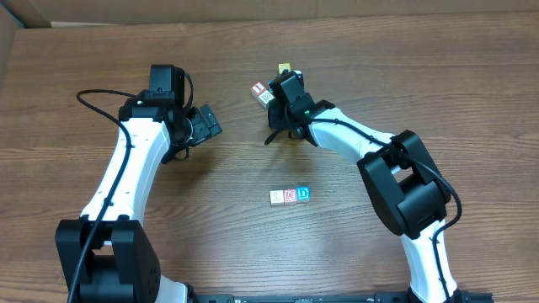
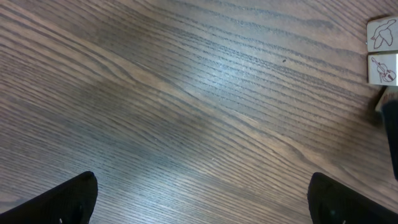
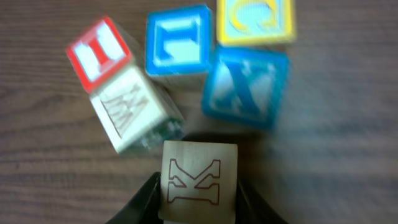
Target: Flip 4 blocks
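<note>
1. Right gripper (image 3: 199, 198) sits at the bottom centre of the right wrist view. Its two dark fingers (image 3: 147, 200) are closed in against the left and right sides of a pale wooden K block (image 3: 199, 167), which it holds.
2. K block shows a cream top face with the letter outlined in dark red, lying sideways in the frame.
3. Just above and left of it, a red-framed cube (image 3: 99, 50) sits tilted, with a cream cube bearing an outlined W against it.
4. A blue I cube (image 3: 178, 41) sits at the upper centre, with a yellow-framed cube (image 3: 255, 20) to its right at the top edge. A blue X cube (image 3: 245, 88) lies below that one, just up and right of the K block.
5. Overhead, three more blocks form a tight row on the wooden table (image 1: 354, 50) at lower centre, well apart from the cluster: a pale cube (image 1: 276, 197), a red-faced cube (image 1: 290, 195) and a blue D cube (image 1: 303, 194), left to right.
6. Left gripper (image 1: 206, 124) hangs left of centre in the overhead view, its fingers spread wide with only bare tabletop between them.
7. At the right edge of the left wrist view are a bird face (image 2: 382, 32) and a violin face (image 2: 384, 68); whose cubes they are is unclear.
</note>
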Controlling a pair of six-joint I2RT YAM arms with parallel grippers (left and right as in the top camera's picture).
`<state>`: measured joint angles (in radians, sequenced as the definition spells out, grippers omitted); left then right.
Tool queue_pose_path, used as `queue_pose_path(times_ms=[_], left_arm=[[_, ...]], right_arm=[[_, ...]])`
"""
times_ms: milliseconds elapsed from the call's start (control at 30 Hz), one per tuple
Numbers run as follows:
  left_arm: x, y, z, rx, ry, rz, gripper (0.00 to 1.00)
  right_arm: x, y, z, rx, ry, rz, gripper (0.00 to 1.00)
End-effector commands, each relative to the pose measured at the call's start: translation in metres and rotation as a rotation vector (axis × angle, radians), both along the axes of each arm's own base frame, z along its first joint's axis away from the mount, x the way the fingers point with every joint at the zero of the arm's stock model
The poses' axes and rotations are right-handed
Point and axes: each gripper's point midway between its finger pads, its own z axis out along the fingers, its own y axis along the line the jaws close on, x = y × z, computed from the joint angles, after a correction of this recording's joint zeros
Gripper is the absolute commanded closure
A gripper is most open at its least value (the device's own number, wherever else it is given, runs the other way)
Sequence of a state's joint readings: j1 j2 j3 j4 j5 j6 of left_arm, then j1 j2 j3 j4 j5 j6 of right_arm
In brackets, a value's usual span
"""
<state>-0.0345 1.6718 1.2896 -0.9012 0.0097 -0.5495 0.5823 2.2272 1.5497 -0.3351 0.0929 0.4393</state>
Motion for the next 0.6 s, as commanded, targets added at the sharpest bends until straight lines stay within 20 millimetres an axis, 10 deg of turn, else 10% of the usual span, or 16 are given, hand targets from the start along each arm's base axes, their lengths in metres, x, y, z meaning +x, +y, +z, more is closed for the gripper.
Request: queue_pose_path(times_ms=[0,233,567], left_arm=[[0.002,0.003,0.004,0.019,-0.012,-0.004,0.00],[0.002,0.003,0.004,0.019,-0.012,-0.004,0.00],[0.002,0.004,0.004,0.020,-0.013,-0.004,0.00]], right_arm=[[0.000,-0.001,0.064,0.044,-0.073,0.000,0.76],[-0.071,-0.042,0.136,-0.024,0.053,0.009,0.78],[-0.197,-0.095,0.091,-0.196,0.566,-0.007,0.75]])
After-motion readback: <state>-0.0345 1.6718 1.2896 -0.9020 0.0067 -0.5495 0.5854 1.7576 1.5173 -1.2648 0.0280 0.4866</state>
